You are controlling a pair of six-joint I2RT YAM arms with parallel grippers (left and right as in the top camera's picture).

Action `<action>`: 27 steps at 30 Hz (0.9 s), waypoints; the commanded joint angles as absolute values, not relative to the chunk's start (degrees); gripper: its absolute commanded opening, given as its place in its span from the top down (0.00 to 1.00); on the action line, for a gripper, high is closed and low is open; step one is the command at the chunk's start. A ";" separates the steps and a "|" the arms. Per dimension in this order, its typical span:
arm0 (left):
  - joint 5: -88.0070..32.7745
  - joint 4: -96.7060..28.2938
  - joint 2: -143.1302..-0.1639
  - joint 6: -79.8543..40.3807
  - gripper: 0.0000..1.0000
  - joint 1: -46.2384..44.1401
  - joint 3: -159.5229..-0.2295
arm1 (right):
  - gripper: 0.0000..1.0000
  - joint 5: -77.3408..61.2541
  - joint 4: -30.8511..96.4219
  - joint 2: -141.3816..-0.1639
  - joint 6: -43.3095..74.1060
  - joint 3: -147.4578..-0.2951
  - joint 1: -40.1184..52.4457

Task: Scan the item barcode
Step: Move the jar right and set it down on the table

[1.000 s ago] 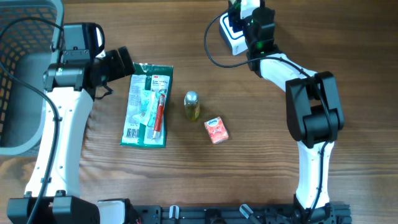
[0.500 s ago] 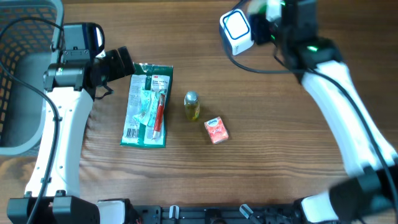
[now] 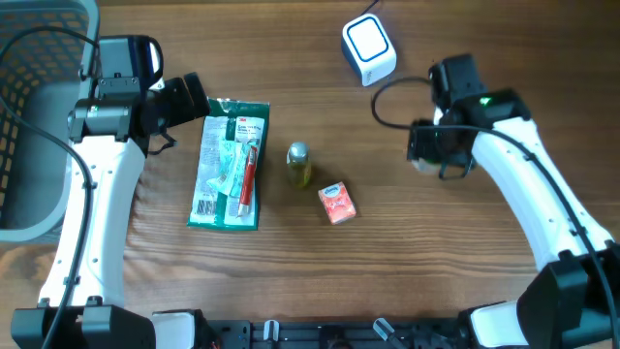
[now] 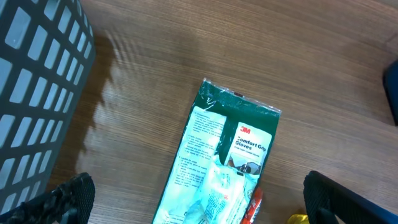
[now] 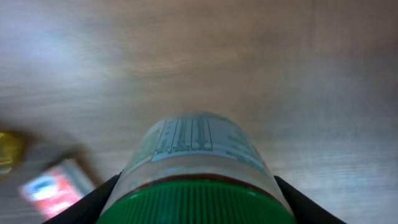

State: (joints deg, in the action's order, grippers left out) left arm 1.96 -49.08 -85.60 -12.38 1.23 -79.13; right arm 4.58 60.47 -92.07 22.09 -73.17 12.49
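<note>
1. Wooden surface (image 3: 465, 39): a white scanner (image 3: 368, 48) lies near its far edge.
2. Gloves packet (image 4: 224, 162): flat under the released, wide-spread left tool (image 3: 197, 97).
3. green-capped bottle (image 5: 196, 149): grasped by the right tool (image 3: 426, 155) over the surface, long axis along the tool, cap toward the wrist.

Soft, even light fills the overhead view, leaving faint shadows on the brown wooden table (image 3: 291, 291) beside the arms. The left wrist view is sharp; the grey plastic mesh basket (image 4: 31, 93) casts a soft shadow rightward. The right wrist view is smeared — only the green-capped clear jar (image 5: 199, 146) reads crisp, the small red packet (image 5: 53, 186) a blur.
</note>
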 commanded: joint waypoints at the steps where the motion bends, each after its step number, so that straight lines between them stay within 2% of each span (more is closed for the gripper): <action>1: 1.54 -48.93 -85.19 -12.88 0.00 1.45 -79.94 | 0.85 11.92 58.96 -92.60 31.90 -68.23 12.12; 24: 1.54 -48.93 -85.19 -12.88 0.00 1.45 -79.94 | 0.80 10.52 44.16 -92.71 30.94 -54.54 -2.98; 27: 1.54 -48.93 -85.19 -12.88 0.00 1.45 -79.94 | 0.76 8.16 41.50 -92.71 29.98 -52.84 -3.14</action>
